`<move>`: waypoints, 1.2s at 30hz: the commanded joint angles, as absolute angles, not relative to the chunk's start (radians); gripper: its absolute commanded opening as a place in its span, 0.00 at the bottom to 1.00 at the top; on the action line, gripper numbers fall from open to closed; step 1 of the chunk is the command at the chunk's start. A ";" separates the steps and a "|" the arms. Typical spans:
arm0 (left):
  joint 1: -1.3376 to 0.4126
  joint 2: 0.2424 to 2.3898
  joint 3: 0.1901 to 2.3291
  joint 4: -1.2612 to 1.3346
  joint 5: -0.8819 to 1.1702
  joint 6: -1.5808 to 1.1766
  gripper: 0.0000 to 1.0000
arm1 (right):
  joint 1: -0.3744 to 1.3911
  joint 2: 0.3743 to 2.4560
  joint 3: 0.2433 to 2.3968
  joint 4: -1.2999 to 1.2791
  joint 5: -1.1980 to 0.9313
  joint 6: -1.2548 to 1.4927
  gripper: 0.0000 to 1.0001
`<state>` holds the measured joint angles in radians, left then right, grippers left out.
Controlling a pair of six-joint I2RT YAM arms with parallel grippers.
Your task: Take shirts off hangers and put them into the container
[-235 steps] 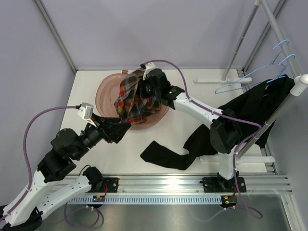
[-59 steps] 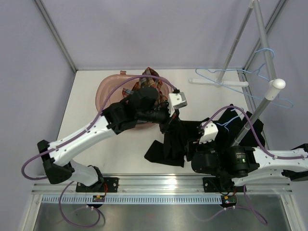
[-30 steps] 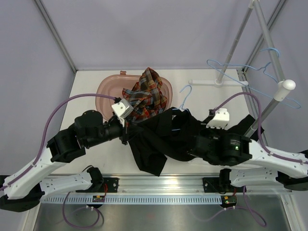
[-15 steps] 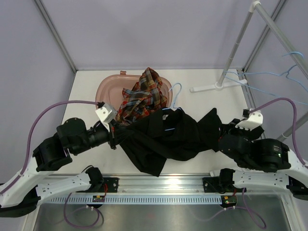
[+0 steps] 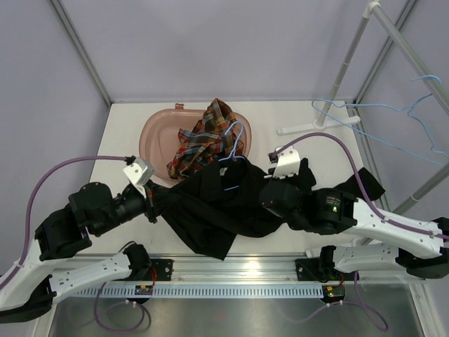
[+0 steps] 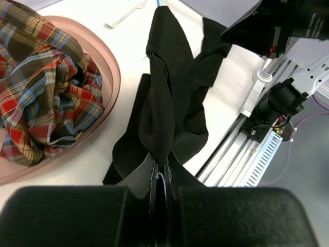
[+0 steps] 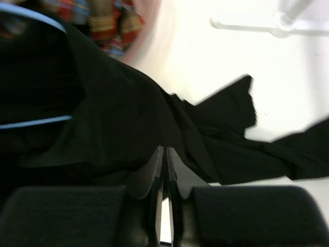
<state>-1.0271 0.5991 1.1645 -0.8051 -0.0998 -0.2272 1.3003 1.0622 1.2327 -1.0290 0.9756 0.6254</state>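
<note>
black shirt (image 5: 231, 203) pinched in left gripper (image 6: 160, 174), plaid shirt (image 5: 203, 140) in container (image 5: 153, 130)

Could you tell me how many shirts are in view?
2: the plaid shirt lies in the container; the black shirt sprawls on the table beside it.

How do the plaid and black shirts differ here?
The plaid shirt lies bunched in the container; the black shirt sprawls on the table outside it. The plaid shirt carries no hanger and is unheld; the black shirt has a hanger in it and is pinched by the left gripper. Both are crumpled.
</note>
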 commanded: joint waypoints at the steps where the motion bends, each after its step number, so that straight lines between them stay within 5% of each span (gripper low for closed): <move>1: -1.025 0.522 1.144 -0.773 -0.137 -0.250 0.00 | 1.296 1.083 1.364 -0.748 0.860 0.405 0.18; 3: -1.025 0.499 1.132 -0.775 -0.135 -0.261 0.00 | 1.296 1.097 1.405 -0.666 0.780 0.324 0.29; 4: -1.025 0.488 1.120 -0.769 -0.126 -0.265 0.00 | 1.295 1.118 1.420 -0.610 0.723 0.313 0.43; 7: -1.025 0.442 1.095 -0.746 -0.080 -0.276 0.00 | 1.296 1.172 1.483 -0.546 0.660 0.287 0.49; 21: -1.025 0.331 1.046 -0.632 0.083 -0.319 0.00 | 1.296 1.333 1.632 -0.446 0.649 0.206 0.51; 36: -1.025 0.380 1.052 -0.660 0.025 -0.278 0.00 | 1.296 1.169 1.528 -0.472 0.609 0.273 0.48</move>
